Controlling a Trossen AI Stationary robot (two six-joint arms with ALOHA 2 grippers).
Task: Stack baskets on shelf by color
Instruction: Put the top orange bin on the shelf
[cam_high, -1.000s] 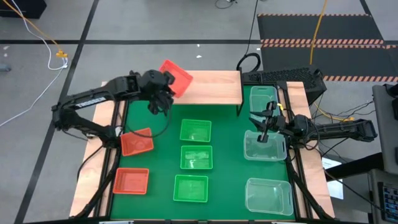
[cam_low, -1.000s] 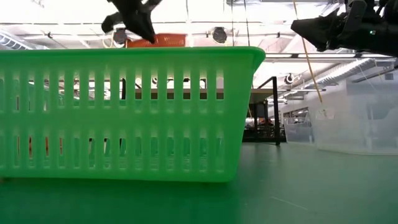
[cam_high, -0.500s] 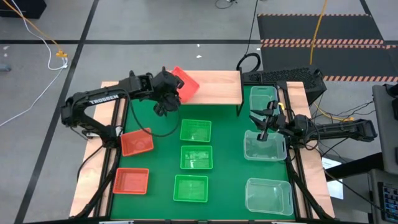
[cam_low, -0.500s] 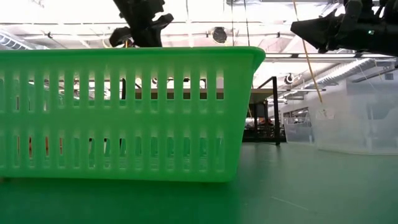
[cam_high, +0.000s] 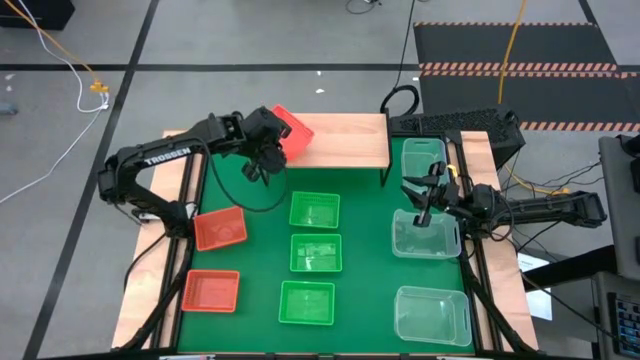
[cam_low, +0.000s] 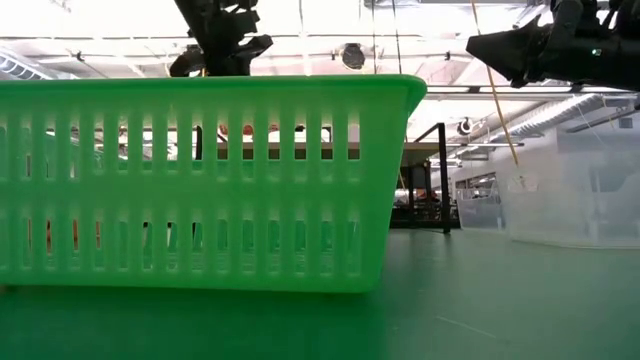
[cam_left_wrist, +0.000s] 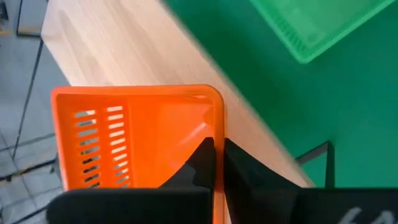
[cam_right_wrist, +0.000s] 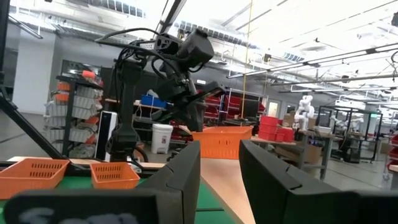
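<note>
Lowered slightly since a second ago: left arm, holding the red basket (cam_high: 288, 130) over the shelf's left end. Everything else unchanged.

Largest first: green-matted surface (cam_high: 370, 250), with the light-wood shelf across its far edge. On the mat, three clear baskets down the right side, nearest the shelf (cam_high: 424, 158), middle (cam_high: 425, 238) and front (cam_high: 432, 315). Three green baskets in a centre column (cam_high: 314, 211), (cam_high: 316, 252), (cam_high: 307, 302). Two more red baskets at the left (cam_high: 219, 228), (cam_high: 211, 290). No stacks built yet, by the look of it.

Left gripper (cam_left_wrist: 216, 163) clamped on the red basket's rim, fingers (cam_left_wrist: 200, 165) pinching one wall between them, basket tilted and hanging above the shelf's left end. Right gripper (cam_right_wrist: 219, 163) parked above the middle clear basket, fingers (cam_right_wrist: 181, 177) parted, nothing between them.

Likely risks: a one-wall pinch letting the basket swing or slip on the way down; a tilted release landing it on a corner, then tipping off the shelf's back or left edge; placement too far in, crowding the room needed for the green and clear stacks.
</note>
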